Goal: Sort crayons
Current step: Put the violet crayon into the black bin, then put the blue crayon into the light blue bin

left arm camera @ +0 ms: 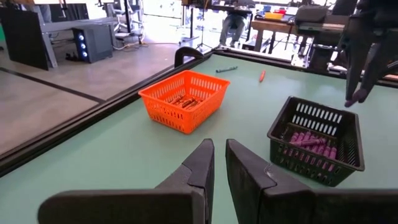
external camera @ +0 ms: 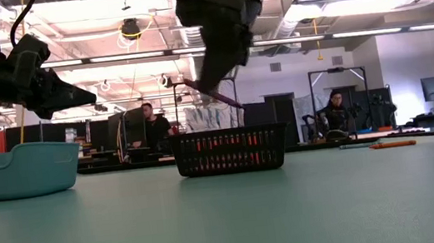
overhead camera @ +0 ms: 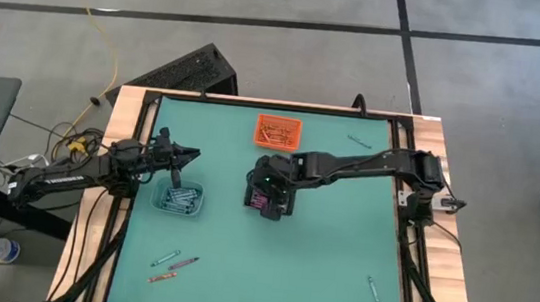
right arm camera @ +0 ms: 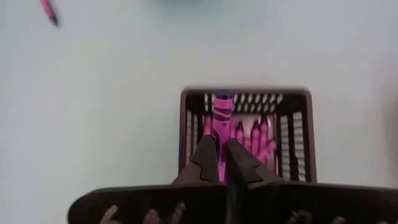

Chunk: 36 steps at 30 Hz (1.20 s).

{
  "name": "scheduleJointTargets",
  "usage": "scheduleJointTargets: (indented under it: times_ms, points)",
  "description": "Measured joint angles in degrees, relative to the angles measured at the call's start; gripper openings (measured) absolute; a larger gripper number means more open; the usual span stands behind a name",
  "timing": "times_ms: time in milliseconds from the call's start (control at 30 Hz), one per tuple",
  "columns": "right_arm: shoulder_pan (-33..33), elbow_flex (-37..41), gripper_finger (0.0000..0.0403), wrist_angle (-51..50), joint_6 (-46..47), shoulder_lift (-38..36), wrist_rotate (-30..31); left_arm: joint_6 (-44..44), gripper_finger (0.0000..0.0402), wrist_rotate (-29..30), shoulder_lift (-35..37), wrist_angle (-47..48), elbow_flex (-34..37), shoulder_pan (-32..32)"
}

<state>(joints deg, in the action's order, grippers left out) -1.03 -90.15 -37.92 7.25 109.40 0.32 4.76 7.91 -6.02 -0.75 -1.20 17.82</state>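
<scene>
The right end effector (right arm camera: 217, 163), pinched on 1 purple paper-wrapped crayon (right arm camera: 221, 118), hangs above the black slatted bin (right arm camera: 292, 143) for dropping; the left end effector (left arm camera: 219, 163) waits nearly closed, empty.

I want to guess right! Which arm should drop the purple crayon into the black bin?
The right arm. Its gripper holds the purple crayon directly above the black bin. The left gripper is empty, beside the clear bin.

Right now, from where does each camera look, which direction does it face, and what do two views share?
High: overhead, straight down; both arms.
Low: table height, level; right arm above black bin.
Left wrist: past left gripper toward orange bin.
Right wrist: down past right gripper holding purple crayon.
Shared: black bin, all views.
</scene>
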Motion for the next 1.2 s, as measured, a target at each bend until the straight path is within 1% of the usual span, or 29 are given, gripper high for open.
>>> scheduleJointTargets:
  times_ms: [133, 233, 367, 533, 667, 833, 900, 967, 1067, 1133, 1200]
  points:
    - [0.1, 0.0, 0.0019, -0.4, 0.5, 0.5, 0.3, 0.0, 0.0029, 0.0, 0.0, 0.0, 0.0, 0.0]
    - [0.1, 0.0, 0.0042, -2.0, 0.0, 0.7, 1.5, 0.0, 0.0029, 0.0, 0.0, 0.0, 0.0, 0.0]
    - [0.2, 0.0, 0.0073, -2.2, 0.3, 0.6, 1.6, 0.0, 0.0029, 0.0, 0.0, 0.0, 0.0, 0.0]
    - [0.2, 0.0, 0.0101, -2.7, 0.3, 0.5, 1.5, 0.0, 0.0029, 0.0, 0.0, 0.0, 0.0, 0.0]
    - [-0.2, 0.0, 0.0112, -4.9, 0.4, 0.5, 1.4, 0.0, 0.0029, 0.0, 0.0, 0.0, 0.0, 0.0]
    - [-1.6, 0.0, 0.0113, -8.0, 3.3, 0.5, 1.3, 0.0, 0.0029, 0.0, 0.0, 0.0, 0.0, 0.0]
    - [-2.7, 0.0, 0.0113, -9.0, 3.0, 0.5, 1.4, 0.0, 0.0029, 0.0, 0.0, 0.0, 0.0, 0.0]
    - [-4.3, 0.0, 0.0113, -8.7, 1.2, 0.5, 3.0, 0.0, 0.0029, 0.0, 0.0, 0.0, 0.0, 0.0]
    - [-6.9, 0.6, 0.0113, -7.3, -0.5, 0.4, 8.7, 0.0, 0.0029, 0.0, 0.0, 0.0, 0.0, 0.0]
    - [-8.3, 2.8, 0.0113, -5.3, -1.2, -0.7, 11.6, 0.0, 0.0029, 0.0, 0.0, 0.0, 0.0, 0.0]
    - [-9.3, 6.8, 0.0113, -0.7, -1.5, -2.6, 12.0, 0.0, 0.0029, 0.0, 0.0, 0.0, 0.0, 0.0]
